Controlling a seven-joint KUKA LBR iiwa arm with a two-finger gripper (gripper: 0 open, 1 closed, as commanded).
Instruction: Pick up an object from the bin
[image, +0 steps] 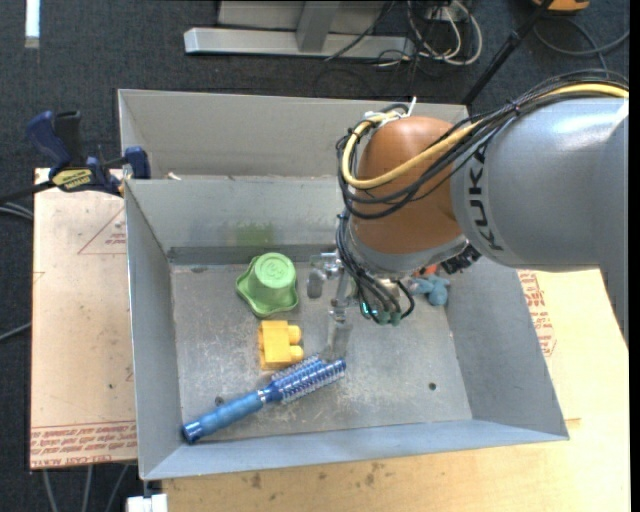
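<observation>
As gripper (337, 335) hangs, one cup (268, 280), one brush (268, 392)

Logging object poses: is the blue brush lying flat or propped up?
Lying flat: the blue brush rests full length on the bin floor, handle toward the near-left corner.

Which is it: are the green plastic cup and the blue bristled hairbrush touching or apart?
Apart. The camera view shows a yellow plastic block lying between the green plastic cup and the blue bristled hairbrush.
</observation>
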